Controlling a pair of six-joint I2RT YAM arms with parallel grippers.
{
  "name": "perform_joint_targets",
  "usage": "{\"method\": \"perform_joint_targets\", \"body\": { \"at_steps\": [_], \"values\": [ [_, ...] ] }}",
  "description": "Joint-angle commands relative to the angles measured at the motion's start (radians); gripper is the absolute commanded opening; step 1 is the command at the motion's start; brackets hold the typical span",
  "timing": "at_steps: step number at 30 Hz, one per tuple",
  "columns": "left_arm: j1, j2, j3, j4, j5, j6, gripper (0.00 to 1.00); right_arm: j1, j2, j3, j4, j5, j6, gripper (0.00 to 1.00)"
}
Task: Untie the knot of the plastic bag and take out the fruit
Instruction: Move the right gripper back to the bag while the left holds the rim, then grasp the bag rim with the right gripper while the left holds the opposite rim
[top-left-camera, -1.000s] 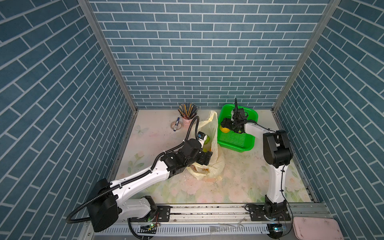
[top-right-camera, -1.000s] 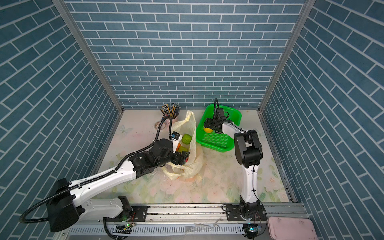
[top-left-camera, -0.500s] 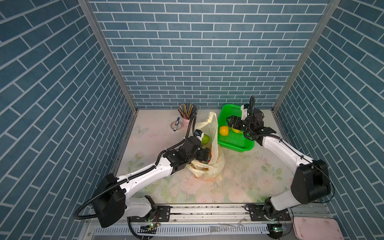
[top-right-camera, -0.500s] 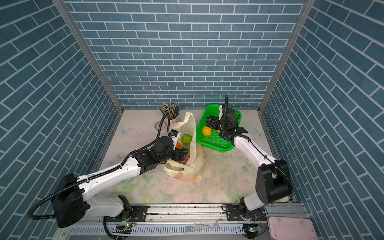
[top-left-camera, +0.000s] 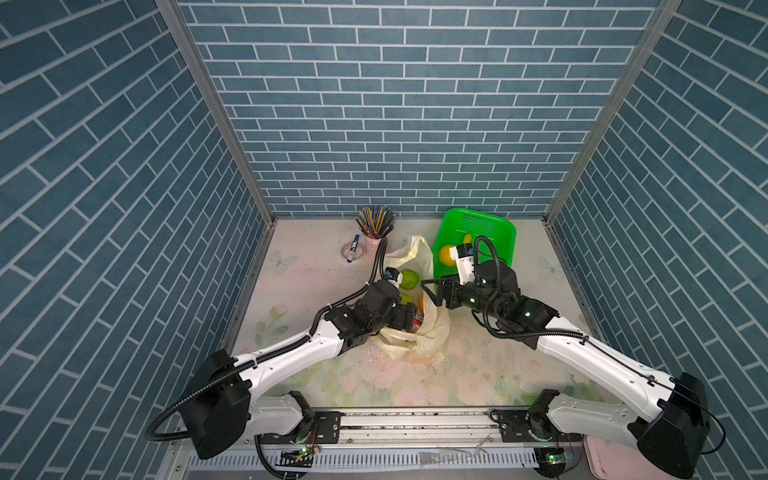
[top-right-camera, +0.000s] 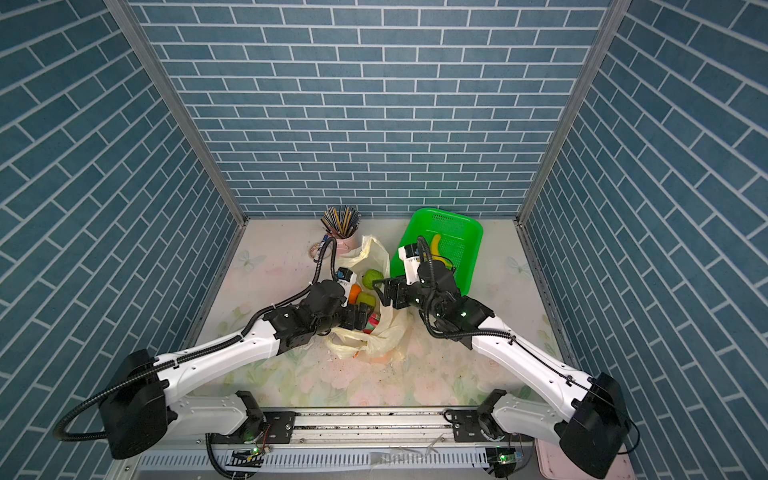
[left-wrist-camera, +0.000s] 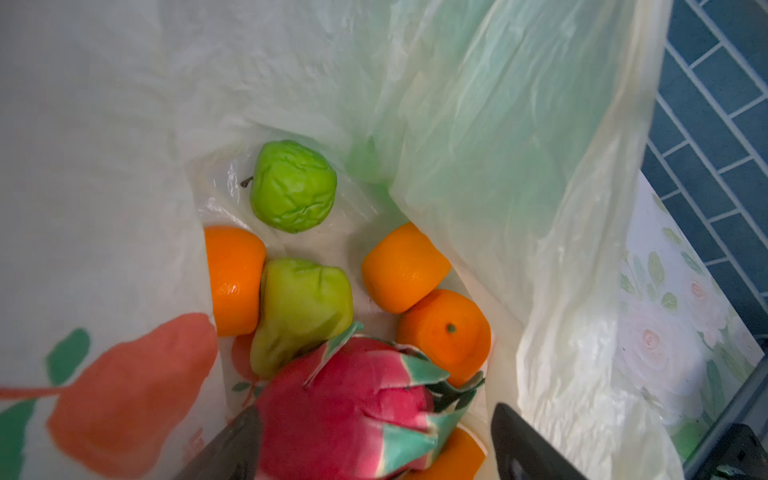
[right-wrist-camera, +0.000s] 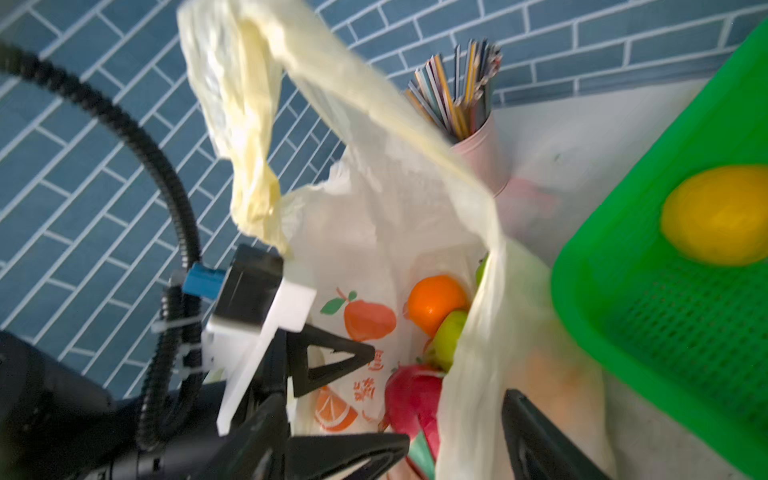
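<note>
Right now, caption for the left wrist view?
Open left gripper flanks the dragon fruit inside the plastic bag, oranges and green fruits beyond.

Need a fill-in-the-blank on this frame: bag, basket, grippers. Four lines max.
The left gripper stands open, fingers either side of the ____ inside the plastic bag.
The round yellow fruit lies in the green ____.
The pencils stand in a ____ cup.
The right gripper is open and holds ____.
Missing words: dragon fruit; basket; pink; nothing.
</note>
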Motion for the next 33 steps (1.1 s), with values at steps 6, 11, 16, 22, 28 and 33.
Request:
{"method": "perform_joint_targets", "body": {
  "at_steps": [6,11,16,22,28,33],
  "values": [
    [0.004,-0.114,-0.143,-0.016,0.071,-0.198,0.87,0.136,0.029,-0.04,-0.047,0.051,0.079,0.79],
    [-0.011,-0.152,-0.19,-0.048,0.062,-0.216,0.87,0.168,0.092,-0.053,-0.113,0.114,0.035,0.78],
    [-0.025,-0.162,-0.203,-0.118,0.047,-0.206,0.87,0.178,0.127,-0.097,-0.166,0.134,-0.005,0.76],
    [-0.069,-0.186,-0.24,-0.124,0.007,-0.221,0.87,0.189,0.134,-0.176,-0.272,0.211,0.007,0.73],
    [-0.069,-0.176,-0.214,-0.1,-0.037,-0.225,0.87,0.208,0.089,-0.225,-0.286,0.213,0.006,0.73],
    [-0.068,-0.112,-0.15,-0.084,-0.093,-0.206,0.87,0.212,0.086,-0.228,-0.315,0.237,-0.004,0.73]
  ]
}}
